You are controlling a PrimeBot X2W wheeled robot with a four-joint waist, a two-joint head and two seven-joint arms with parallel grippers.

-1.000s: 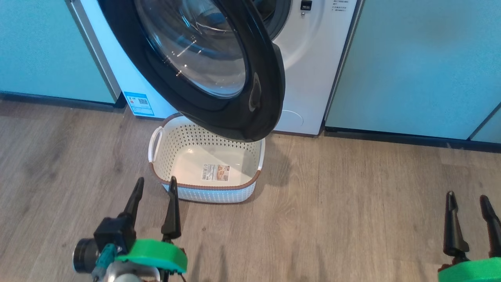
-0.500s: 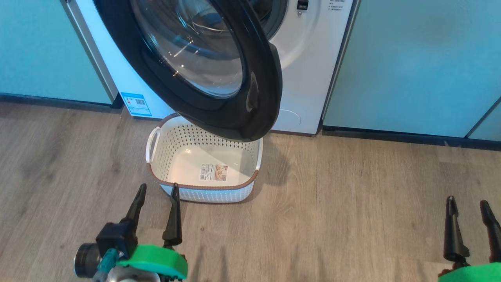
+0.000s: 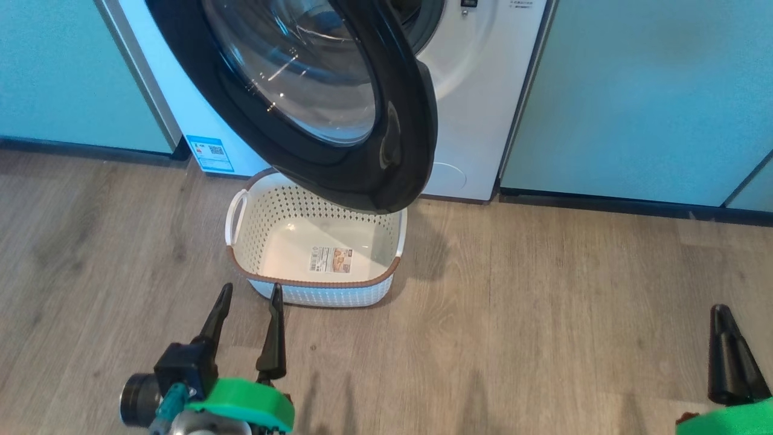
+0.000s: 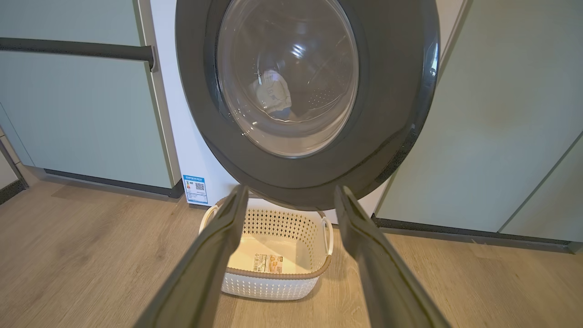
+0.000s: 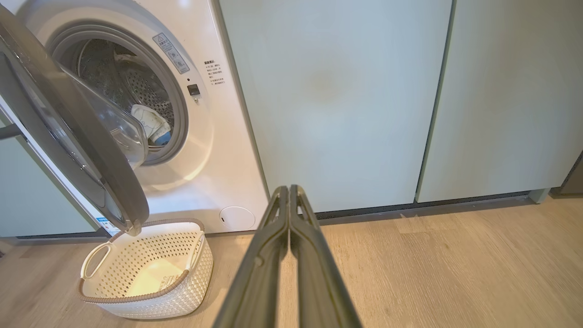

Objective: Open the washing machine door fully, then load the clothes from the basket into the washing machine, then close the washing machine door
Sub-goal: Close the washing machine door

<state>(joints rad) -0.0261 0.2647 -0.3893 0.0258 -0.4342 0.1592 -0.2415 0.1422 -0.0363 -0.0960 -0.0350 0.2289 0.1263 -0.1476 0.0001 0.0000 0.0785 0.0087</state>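
The washing machine door (image 3: 314,90) hangs open over the basket (image 3: 314,248), its black rim and glass bowl also large in the left wrist view (image 4: 300,91). The basket holds nothing but its label sticker. The clothes (image 5: 150,123) lie inside the drum of the washing machine (image 5: 200,136), cream-white with a blue patch, and show through the door glass (image 4: 273,93). My left gripper (image 3: 250,296) stands open just before the basket's near rim. My right gripper (image 3: 721,314) is shut on nothing, well above the floor at the right; its fingers (image 5: 291,196) press together.
Pale teal cabinet panels (image 3: 634,90) flank the machine on both sides. Wood floor (image 3: 543,314) spreads between the two grippers. A dark handle bar (image 4: 73,48) runs along the left cabinet.
My right gripper has gone from open to shut. The view has shifted slightly; the door and basket stand as before.
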